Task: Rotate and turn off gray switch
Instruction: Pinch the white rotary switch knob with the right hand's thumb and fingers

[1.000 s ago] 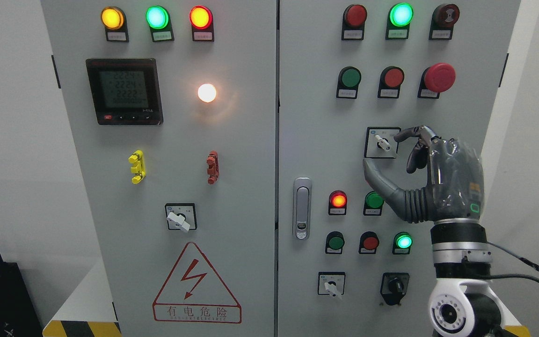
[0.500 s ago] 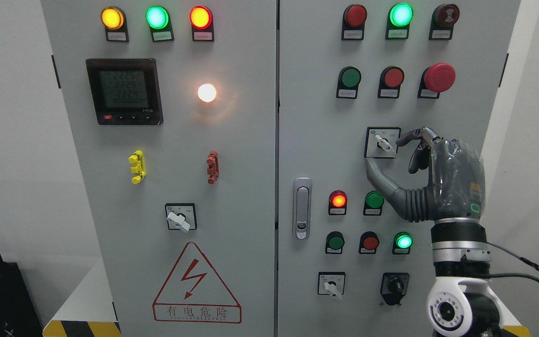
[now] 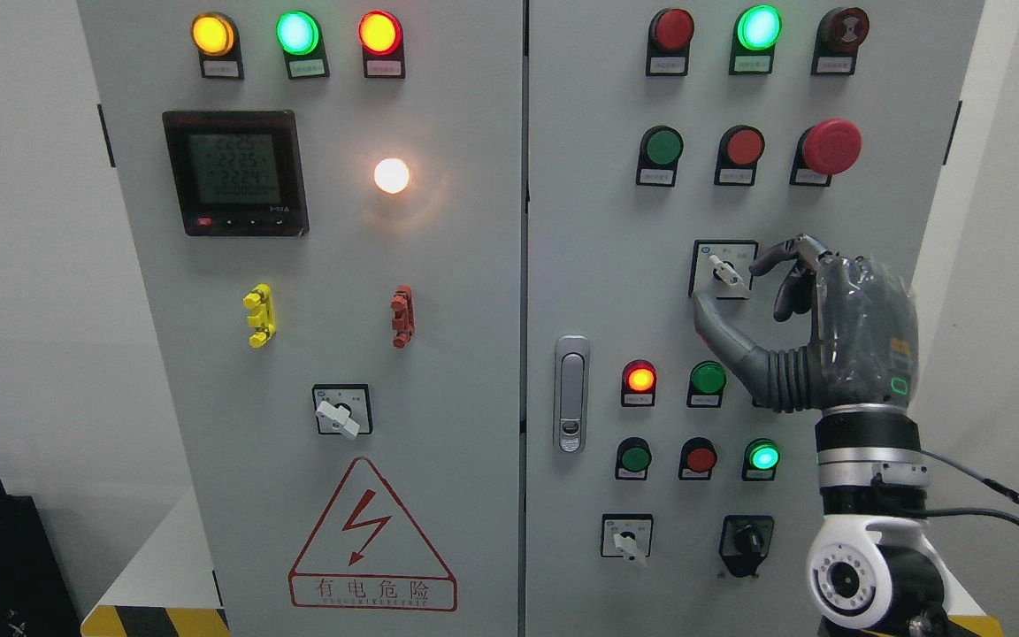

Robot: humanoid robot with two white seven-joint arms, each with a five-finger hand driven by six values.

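Grey and rubber-jointed, the right hand (image 3: 815, 323) stands upright in front of the right-hand cabinet door (image 3: 598, 221), its arm rising from the lower right corner through a white wrist joint (image 3: 863, 575) and a black-and-silver cuff. The palm faces left toward the panel. The thumb (image 3: 722, 332) stretches out to the left and upward, its tip just below the lower edge of the gray switch (image 3: 724, 268); the forefinger (image 3: 779, 252) curls over from the right, its tip just beside the switch plate's right edge. The other fingers are bent behind it. Thumb and forefinger form an open pinch around the lower right of the switch, and neither appears to be closed on the small white lever, which points up and to the left on its square plate. The switch sits mid-height on that door, below a red mushroom button (image 3: 831, 146) and above a lit red lamp (image 3: 639, 379) and a green button (image 3: 707, 379).
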